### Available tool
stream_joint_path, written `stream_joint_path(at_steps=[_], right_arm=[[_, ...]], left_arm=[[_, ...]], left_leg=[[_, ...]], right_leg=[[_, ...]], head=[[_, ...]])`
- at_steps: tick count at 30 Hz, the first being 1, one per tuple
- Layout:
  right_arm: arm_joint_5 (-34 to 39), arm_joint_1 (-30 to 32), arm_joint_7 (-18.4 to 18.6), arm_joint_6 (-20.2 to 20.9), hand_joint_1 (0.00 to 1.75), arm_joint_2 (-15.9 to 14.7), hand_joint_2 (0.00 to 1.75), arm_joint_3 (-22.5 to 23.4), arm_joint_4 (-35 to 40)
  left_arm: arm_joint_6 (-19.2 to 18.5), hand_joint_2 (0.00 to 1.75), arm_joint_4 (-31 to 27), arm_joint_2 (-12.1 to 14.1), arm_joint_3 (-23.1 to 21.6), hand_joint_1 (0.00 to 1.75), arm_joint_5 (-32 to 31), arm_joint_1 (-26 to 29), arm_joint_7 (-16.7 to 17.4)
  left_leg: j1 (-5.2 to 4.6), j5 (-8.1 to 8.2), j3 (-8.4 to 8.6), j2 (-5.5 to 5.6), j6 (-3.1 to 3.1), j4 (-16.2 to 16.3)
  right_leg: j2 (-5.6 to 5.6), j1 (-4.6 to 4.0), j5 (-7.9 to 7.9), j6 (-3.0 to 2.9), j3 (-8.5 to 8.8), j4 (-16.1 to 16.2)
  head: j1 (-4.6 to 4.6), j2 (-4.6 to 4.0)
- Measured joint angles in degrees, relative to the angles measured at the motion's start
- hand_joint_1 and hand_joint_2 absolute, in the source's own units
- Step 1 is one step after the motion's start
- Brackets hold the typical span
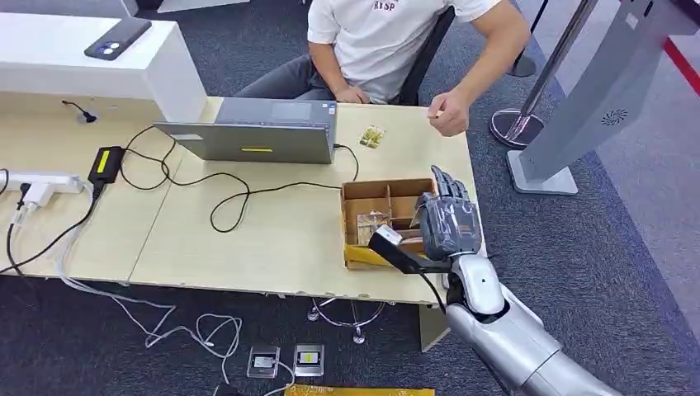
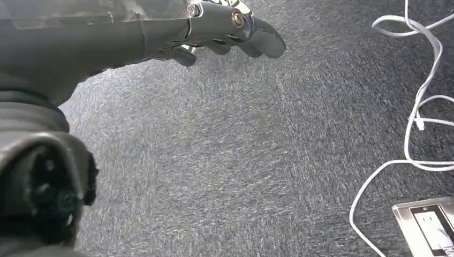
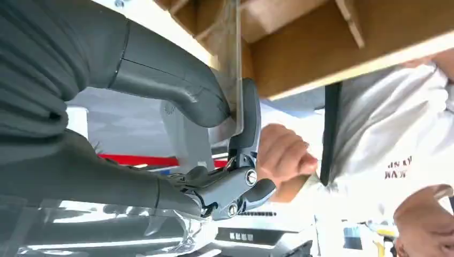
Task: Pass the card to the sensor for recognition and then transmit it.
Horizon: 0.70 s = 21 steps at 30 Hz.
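- Cardboard box [image 1: 385,191] dividers lie below the right hand [image 1: 446,221].
- Laptop [image 1: 262,132], cables [image 1: 223,200] and a person's fist [image 1: 450,113] bound the bare worktop [image 1: 281,239].

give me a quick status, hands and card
Right robot hand over the cardboard box, thumb and finger pinching a clear card. Left robot hand hanging over carpet, holding nothing. Person's hand resting on the table beyond the box.
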State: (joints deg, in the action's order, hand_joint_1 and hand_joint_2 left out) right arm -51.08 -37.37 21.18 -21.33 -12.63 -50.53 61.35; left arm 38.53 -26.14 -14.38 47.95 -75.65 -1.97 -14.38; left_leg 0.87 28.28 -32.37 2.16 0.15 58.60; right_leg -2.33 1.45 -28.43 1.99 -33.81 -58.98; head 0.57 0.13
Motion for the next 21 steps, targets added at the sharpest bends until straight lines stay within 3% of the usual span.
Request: stream_joint_path(at_steps=[12, 21], right_arm=[[-2.07, -3.40, 1.96, -1.24, 1.75, -0.78, 1.75, 3.12, 3.45], [-3.67, -8.75, 3.32, 3.39, 1.75, -1.62, 1.75, 4.66, 7.61]], left_arm=[[0.00, 0.00, -0.04, -0.26, 0.00, 0.00, -0.18, 0.01, -0.63], [0.00, 0.00, -0.37, -0.15, -0.09, 0.00, -1.03, 0.06, -0.76]], left_leg=[[0.00, 0.00, -0.02, 0.00, 0.00, 0.00], [0.00, 0.00, -0.03, 0.00, 0.00, 0.00]], right_leg=[[0.00, 0.00, 0.01, 0.01, 0.00, -0.01], [-0.02, 0.00, 0.01, 0.01, 0.00, -0.02]], head=[[0.00, 0.00], [0.00, 0.00]])
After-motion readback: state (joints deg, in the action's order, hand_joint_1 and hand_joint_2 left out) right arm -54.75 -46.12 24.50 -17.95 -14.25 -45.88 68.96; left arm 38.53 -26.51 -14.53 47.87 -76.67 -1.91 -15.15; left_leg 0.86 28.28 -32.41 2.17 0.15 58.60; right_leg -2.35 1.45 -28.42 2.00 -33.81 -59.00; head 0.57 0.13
